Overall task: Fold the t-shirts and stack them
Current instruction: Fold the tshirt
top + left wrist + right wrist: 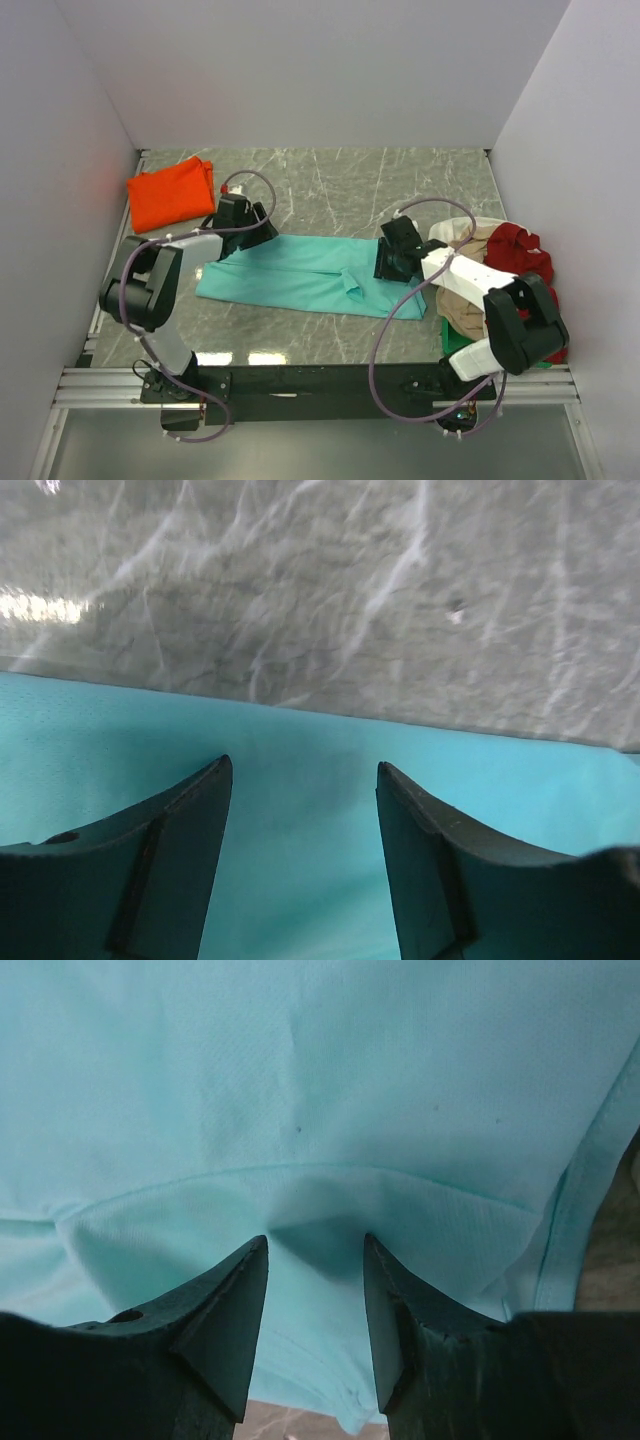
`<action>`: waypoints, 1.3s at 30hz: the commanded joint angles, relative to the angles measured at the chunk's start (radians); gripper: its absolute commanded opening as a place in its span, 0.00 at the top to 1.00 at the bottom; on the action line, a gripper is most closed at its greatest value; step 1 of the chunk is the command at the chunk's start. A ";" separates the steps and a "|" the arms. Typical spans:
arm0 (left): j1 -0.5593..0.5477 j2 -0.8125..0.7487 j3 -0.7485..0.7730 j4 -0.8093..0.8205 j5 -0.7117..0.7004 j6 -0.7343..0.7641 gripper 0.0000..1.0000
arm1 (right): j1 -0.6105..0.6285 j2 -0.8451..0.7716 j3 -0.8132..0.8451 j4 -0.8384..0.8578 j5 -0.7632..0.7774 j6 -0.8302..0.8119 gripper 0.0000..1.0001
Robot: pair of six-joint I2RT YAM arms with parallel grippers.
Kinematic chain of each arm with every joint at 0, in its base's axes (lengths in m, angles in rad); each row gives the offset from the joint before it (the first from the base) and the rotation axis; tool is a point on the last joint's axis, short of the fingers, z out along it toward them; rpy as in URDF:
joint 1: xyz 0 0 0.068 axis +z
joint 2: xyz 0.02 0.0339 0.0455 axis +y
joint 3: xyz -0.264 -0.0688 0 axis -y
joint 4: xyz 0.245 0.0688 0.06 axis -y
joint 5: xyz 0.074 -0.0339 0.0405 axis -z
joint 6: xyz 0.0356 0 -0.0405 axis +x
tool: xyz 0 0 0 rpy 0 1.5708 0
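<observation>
Jaws on my left stand wide over the teal t-shirt [300,820], its edge and the table [330,590] just ahead of them. Jaws on my right, narrower, press the same shirt, cloth puckering between them.

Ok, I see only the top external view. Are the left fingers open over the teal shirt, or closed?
Observer: In the left wrist view the left fingers are open, with flat teal t-shirt under them and nothing gripped.
Operator: And the right ones?
Observer: The right fingers are open too, with a narrower gap; the cloth puckers slightly between the tips.
Operator: Are they near a hem?
Observer: Yes, a stitched hem runs down the right side of that view.
</observation>
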State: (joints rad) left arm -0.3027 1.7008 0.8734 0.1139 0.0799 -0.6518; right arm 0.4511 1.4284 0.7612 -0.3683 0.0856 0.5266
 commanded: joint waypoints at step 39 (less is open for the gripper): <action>-0.111 -0.520 -0.326 -0.059 -0.134 -0.054 0.39 | -0.126 0.376 0.669 -0.208 -0.013 -0.174 0.49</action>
State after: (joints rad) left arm -0.4038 1.1633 0.5156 0.0460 -0.0906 -0.7036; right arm 0.3264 1.8992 1.4025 -0.5476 0.0849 0.3721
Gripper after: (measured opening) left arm 0.613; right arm 0.506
